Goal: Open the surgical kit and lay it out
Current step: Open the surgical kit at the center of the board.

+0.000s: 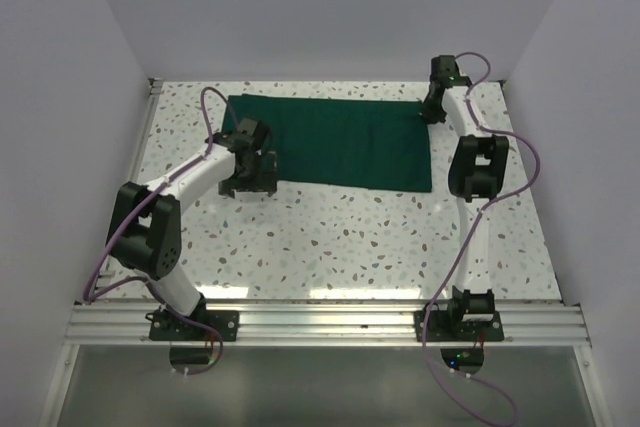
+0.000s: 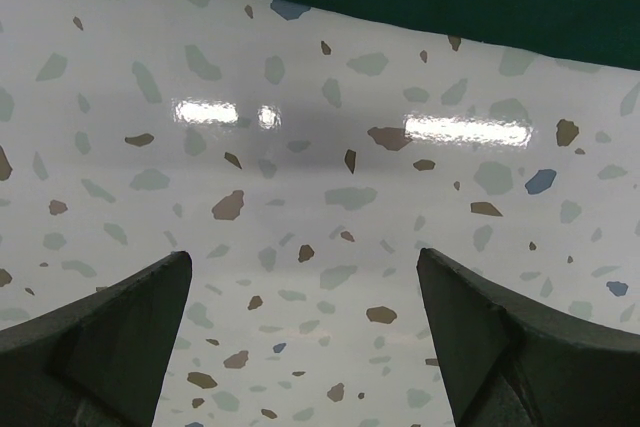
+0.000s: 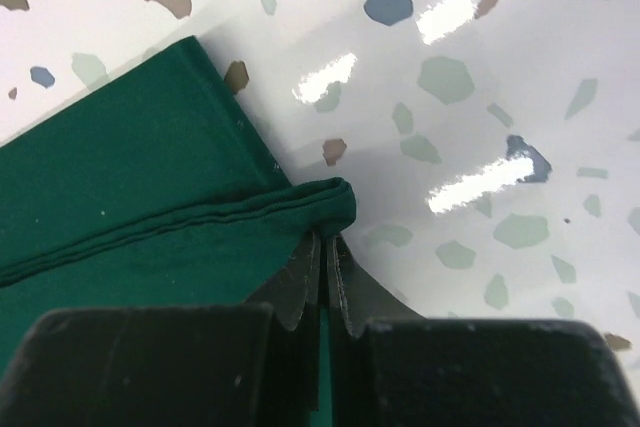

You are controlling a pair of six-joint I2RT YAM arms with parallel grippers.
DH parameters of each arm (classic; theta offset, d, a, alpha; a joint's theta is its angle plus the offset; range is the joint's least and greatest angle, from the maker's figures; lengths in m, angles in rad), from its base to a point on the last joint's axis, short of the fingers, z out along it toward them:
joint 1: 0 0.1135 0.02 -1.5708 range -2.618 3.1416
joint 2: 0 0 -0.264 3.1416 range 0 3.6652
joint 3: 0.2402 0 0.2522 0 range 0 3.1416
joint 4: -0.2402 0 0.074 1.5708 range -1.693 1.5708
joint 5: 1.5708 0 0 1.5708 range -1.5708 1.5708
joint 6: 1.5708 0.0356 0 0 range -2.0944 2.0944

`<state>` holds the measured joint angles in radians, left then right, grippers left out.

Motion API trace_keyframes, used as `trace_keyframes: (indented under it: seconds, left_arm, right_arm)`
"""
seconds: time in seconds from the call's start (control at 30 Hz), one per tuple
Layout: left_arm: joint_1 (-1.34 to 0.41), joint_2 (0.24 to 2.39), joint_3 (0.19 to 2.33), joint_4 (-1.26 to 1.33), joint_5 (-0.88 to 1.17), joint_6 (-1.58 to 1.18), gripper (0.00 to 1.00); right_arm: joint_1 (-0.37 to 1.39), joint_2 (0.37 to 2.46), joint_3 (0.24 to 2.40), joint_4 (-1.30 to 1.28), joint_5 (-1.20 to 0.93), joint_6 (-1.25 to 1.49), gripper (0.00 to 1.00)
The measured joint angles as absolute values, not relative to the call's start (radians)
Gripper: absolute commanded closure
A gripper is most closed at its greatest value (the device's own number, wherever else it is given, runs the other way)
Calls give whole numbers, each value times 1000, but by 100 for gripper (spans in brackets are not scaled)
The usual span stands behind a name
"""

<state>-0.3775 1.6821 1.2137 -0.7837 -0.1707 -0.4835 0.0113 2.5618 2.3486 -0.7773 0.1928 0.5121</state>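
Nearest to us, the two arms are bolted to the aluminium rail at the table's near edge. The left gripper hangs low over the speckled tabletop, just at the near left corner of the dark green cloth wrap. From above we cannot judge its opening. Its wrist camera settles that: the two dark fingers stand wide apart with only bare speckled surface between them, holding nothing, and the cloth's edge runs across the top of that view, a little beyond the tips.

The cloth lies flat as a broad rectangle on the far half of the table. We see no tray or instruments on it from above.

Farthest off, the right gripper sits at the cloth's far right corner. The overhead view shows only its dark body there. The wrist view shows the fingertips pressed together, pinching the cloth just behind a folded, doubled edge at that corner, with glossy table beside it.
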Motion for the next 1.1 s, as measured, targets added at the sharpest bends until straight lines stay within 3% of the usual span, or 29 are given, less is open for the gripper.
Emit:
trace_keyframes:
  seconds: [0.4,0.43,0.8,0.97,1.1]
  left_arm:
    - [-401,1661,1214,-783,-171,-489,0]
    - [-402,1655,1214,-784,-171,-490,0]
    - [-408,1575,1222,-806,-221,-496,0]
    - [-408,1579,1328,-854,-258,-495,0]
    - [-408,1613,1497,-862,-294,-491,1]
  right_arm:
    - [17,2394,2344,-869,189,466,92]
    - [17,2383,2343,-870,188,463,100]
    - [49,2333,2226,-873,109,431,100]
    - [154,2274,2154,-878,30,400,100]
    - [309,2075,1927,-846,-20,396,100]
